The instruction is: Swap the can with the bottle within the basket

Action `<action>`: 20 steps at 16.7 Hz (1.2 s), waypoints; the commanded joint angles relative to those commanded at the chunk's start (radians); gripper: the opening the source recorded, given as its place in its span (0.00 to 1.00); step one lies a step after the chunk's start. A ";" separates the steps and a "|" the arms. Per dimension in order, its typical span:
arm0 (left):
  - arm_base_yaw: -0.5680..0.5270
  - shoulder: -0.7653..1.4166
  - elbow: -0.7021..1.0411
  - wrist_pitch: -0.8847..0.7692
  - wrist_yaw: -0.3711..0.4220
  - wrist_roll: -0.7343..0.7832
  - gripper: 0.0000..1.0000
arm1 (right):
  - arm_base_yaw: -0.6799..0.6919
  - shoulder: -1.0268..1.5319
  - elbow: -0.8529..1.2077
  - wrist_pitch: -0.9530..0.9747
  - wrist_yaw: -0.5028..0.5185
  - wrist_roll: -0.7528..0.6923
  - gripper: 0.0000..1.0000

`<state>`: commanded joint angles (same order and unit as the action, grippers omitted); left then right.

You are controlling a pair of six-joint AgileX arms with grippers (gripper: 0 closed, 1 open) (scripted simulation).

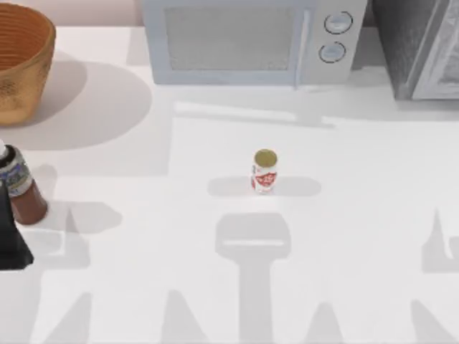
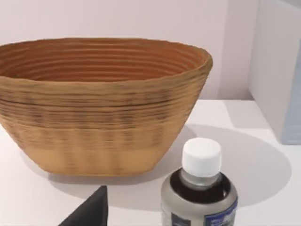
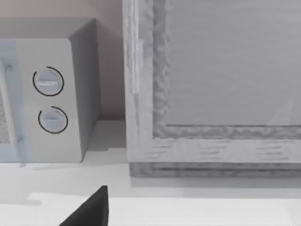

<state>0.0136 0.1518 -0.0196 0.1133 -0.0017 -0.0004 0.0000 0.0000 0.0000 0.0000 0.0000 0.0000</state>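
Nearest to us, our left gripper [image 1: 13,240] sat at the top view's far left edge of the white worktop [image 1: 143,215], a dark shape just in front of the bottle [image 1: 20,188]; we could not tell whether its fingers were apart or together. The bottle stood upright on the worktop, touching or just beside that gripper, outside the basket [image 1: 21,68]. From the left wrist view, the bottle's white cap [image 2: 201,157] rose in the foreground with the basket [image 2: 101,122] beyond it, its ribbed orange-brown inside turned toward the camera and holding nothing that we could see.

Further along, near the middle of the worktop, the can [image 1: 265,171] stood upright and alone, well apart from both bottle and basket.

Farther back, the basket rested at the rear left corner. A pale microwave [image 1: 247,39] stood along the back edge, and a grey cabinet-like block [image 1: 423,46] beside it at the right. Our right wrist view faced those two; only a dark tip of our right gripper [image 3: 91,212] showed there, so we could not tell its state.
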 joint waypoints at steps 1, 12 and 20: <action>0.003 0.055 -0.003 0.047 0.002 0.001 1.00 | 0.000 0.000 0.000 0.000 0.000 0.000 1.00; 0.016 0.920 0.004 0.853 0.064 0.017 1.00 | 0.000 0.000 0.000 0.000 0.000 0.000 1.00; 0.035 1.479 0.004 1.354 0.091 0.027 1.00 | 0.000 0.000 0.000 0.000 0.000 0.000 1.00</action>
<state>0.0489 1.6309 -0.0154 1.4670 0.0898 0.0269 0.0000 0.0000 0.0000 0.0000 0.0000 0.0000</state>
